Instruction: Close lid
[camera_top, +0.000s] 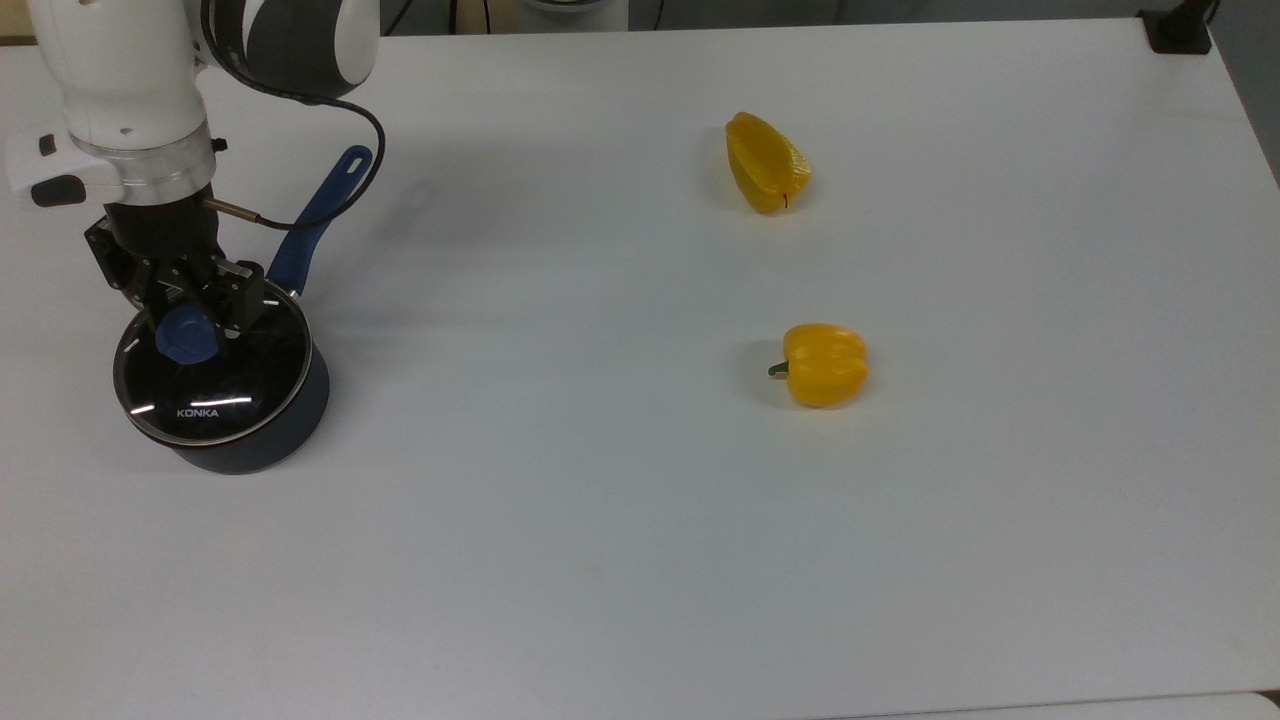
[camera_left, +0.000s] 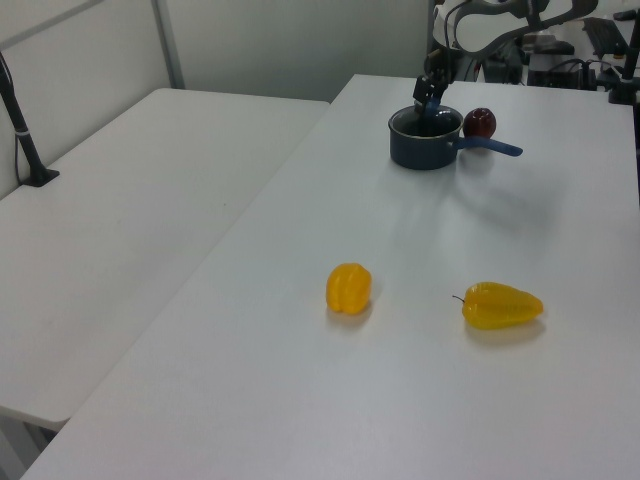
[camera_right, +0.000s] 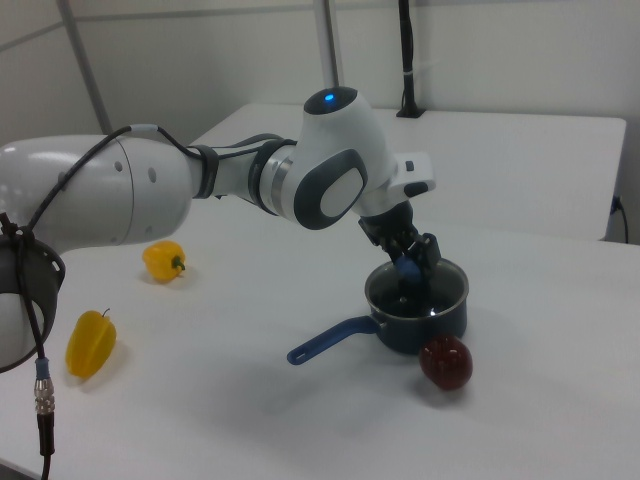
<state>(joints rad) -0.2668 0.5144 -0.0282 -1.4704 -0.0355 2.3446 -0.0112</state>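
Clamped on blue knob (camera_top: 186, 338) of round clear glass lid (camera_top: 214, 378) directly beneath pincer (camera_top: 190, 312), seemingly seated on dark blue saucepan (camera_top: 262, 440); risked dragging lid askew if lifted before letting go.

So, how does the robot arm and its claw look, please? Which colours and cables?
The arm has glossy white rounded shells with dark grey joint sections and a small blue light on top of one joint. A thin black cable loops from the arm down to the wrist. The claw is black, with angular metal parts, below a pale ring.
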